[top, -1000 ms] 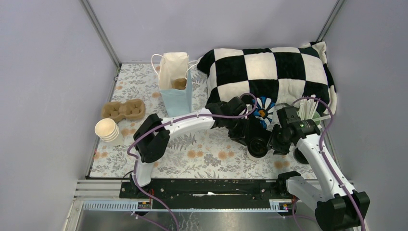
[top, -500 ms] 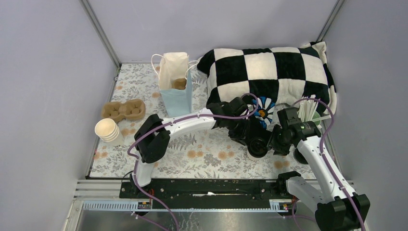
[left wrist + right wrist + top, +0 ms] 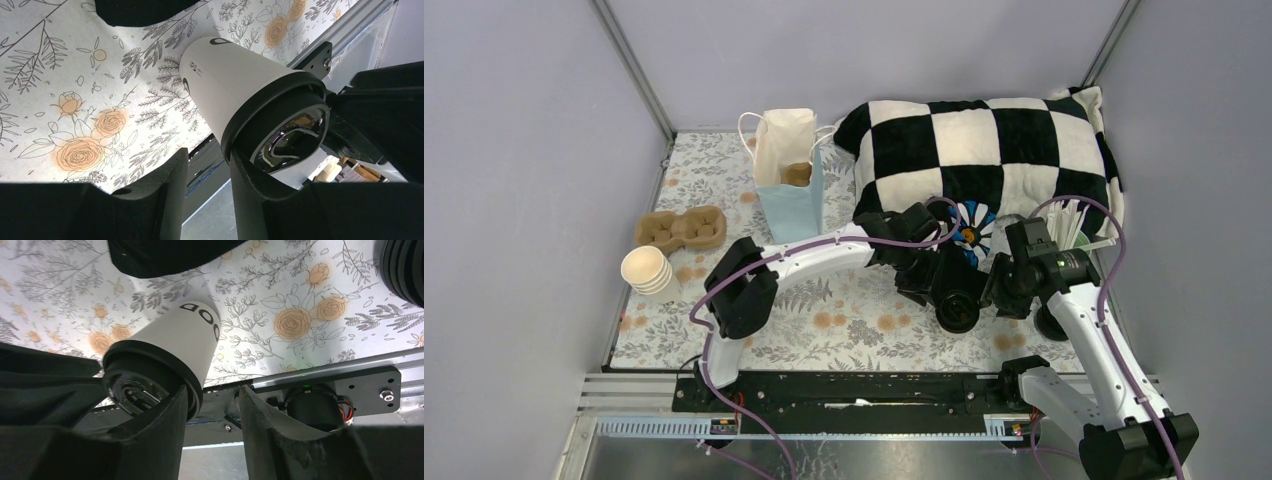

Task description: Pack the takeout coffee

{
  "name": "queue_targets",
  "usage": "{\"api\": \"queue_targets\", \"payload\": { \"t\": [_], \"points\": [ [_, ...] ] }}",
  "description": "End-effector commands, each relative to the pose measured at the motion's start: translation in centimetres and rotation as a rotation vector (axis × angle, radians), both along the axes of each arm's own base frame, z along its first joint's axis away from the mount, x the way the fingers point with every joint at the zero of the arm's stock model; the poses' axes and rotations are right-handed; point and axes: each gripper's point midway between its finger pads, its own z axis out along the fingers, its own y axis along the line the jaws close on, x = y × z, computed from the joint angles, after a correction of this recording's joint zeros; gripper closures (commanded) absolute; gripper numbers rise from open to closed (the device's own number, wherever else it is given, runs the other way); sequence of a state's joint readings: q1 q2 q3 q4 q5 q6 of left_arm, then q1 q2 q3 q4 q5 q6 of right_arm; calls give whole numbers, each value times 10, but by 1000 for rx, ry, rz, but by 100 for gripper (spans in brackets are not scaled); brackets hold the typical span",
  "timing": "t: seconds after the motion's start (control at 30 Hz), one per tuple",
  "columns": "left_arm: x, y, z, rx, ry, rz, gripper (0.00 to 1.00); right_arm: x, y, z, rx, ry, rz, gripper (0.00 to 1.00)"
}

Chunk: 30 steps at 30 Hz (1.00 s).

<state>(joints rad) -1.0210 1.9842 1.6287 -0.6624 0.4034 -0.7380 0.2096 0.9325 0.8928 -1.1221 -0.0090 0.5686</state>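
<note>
The takeout coffee [image 3: 957,312] is a cream-white paper cup with a black lid. It stands on the floral mat right of centre, between my two grippers. In the left wrist view the cup [image 3: 235,85] lies right of the jaw gap, and the right finger [image 3: 250,195] touches the lid's rim. My left gripper [image 3: 207,160] is open with nothing between its fingers. In the right wrist view the cup [image 3: 175,347] sits left of the gap, against the left finger [image 3: 165,430]. My right gripper [image 3: 212,395] is open too, its gap empty.
A light-blue paper bag [image 3: 789,180] stands at the back. A brown cup carrier [image 3: 679,228] and a stack of lidless cups [image 3: 649,270] are at the left. A checkered pillow [image 3: 984,150], white straws [image 3: 1069,225] and a stack of black lids [image 3: 405,265] fill the right side.
The left gripper's jaws have spread wider beside the cup. The right gripper has opened slightly and shifted a little. The cup stays between them.
</note>
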Motion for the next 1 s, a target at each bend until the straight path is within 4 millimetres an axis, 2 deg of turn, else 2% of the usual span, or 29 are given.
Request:
{"api": "queue_targets", "payload": {
  "t": [0.0,0.17,0.2,0.37,0.4,0.53,0.67,0.97],
  "points": [
    [3,-2,10,-4,16,5,59,4,-3,21,-13,-56,24,50],
    [5,-5,20,-25,12,16,56,5,-3,20,-19,-60,34,50],
    [6,-6,23,-32,9,16,55,7,-3,24,-19,-74,40,47],
    [6,-8,23,-34,15,15,53,12,10,40,45,-139,129,12],
    [6,-7,23,-34,12,17,52,12,12,39,58,-141,142,8],
    [11,4,27,-27,-13,35,50,10,27,34,141,-153,181,4],
    [14,18,19,-5,1,54,50,7,48,19,263,-142,215,5],
    [13,35,26,-14,-26,65,44,14,69,12,420,-165,225,5]
  ]
}}
